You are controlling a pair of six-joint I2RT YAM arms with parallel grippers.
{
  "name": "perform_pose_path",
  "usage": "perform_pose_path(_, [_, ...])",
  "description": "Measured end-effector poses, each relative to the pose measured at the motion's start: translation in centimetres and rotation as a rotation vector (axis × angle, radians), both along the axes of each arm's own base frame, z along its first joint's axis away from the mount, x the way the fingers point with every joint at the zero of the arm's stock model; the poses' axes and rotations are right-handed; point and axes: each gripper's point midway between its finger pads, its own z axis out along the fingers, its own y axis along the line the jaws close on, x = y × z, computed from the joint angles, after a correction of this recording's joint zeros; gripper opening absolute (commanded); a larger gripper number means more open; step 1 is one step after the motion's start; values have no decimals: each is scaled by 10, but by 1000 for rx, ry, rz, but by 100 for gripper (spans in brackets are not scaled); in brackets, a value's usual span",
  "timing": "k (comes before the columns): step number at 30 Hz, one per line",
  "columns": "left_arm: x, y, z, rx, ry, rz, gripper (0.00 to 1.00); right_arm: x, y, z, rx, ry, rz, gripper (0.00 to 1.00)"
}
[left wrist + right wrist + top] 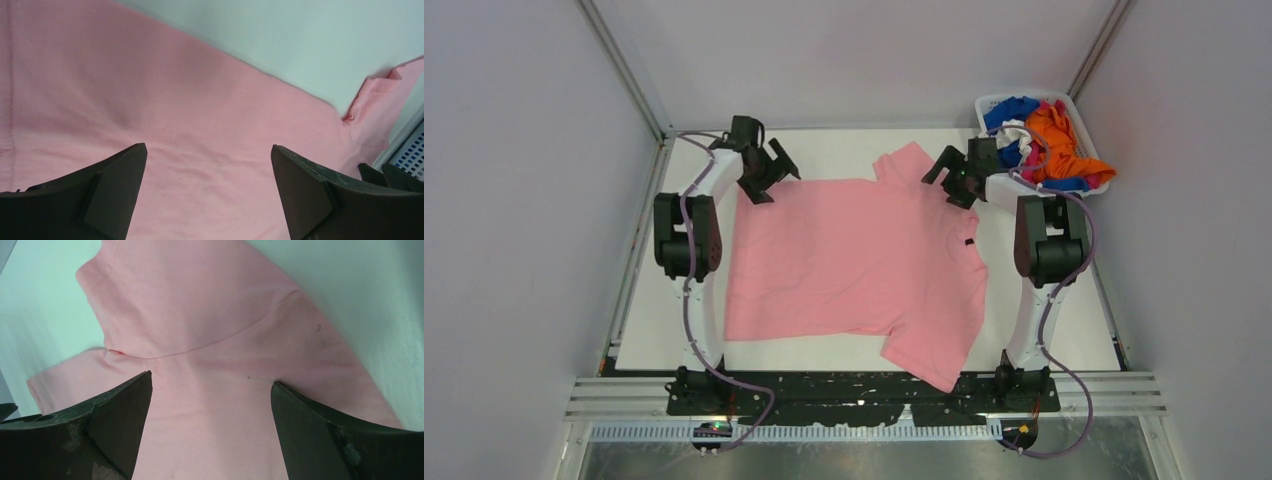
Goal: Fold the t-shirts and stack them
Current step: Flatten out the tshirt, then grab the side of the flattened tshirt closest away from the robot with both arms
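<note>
Soft light-pink t-shirt (854, 265) lies flat & smooth on white table (1064, 330), slotted plastic basket (991, 103) of crumpled orange/blue shirts (1059, 140) off its far-right, L gripper (769, 175) over its far hem corner, R gripper (946, 178) by its far sleeve, both w/ fingers wide apart, empty.

The pink t-shirt (854, 260) is soft matt cloth, faintly creased, lying on a smooth matt white surface (844, 155). Over it, the left claw (209, 150) and right claw (211, 382) are matt black plastic, the right one scuffed. The basket (990, 101) beside it is white slotted plastic.
</note>
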Motion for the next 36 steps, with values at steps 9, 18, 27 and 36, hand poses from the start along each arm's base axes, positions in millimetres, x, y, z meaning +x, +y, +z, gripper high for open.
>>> perform_pose_path(9, [-89,7,65,106,-83,-63,100,-50,-21,44,-103,-48,0,95])
perform_pose_path(18, [-300,63,-5,235,86,51,99,-144,-44,82,-158,-163,-65,95])
perform_pose_path(27, [-370,95,-47,276,105,257,64,-180,-63,81,-212,-179,-132,95])
perform_pose_path(36, [-358,101,-52,277,91,368,1,-181,-65,82,-225,-178,-134,95])
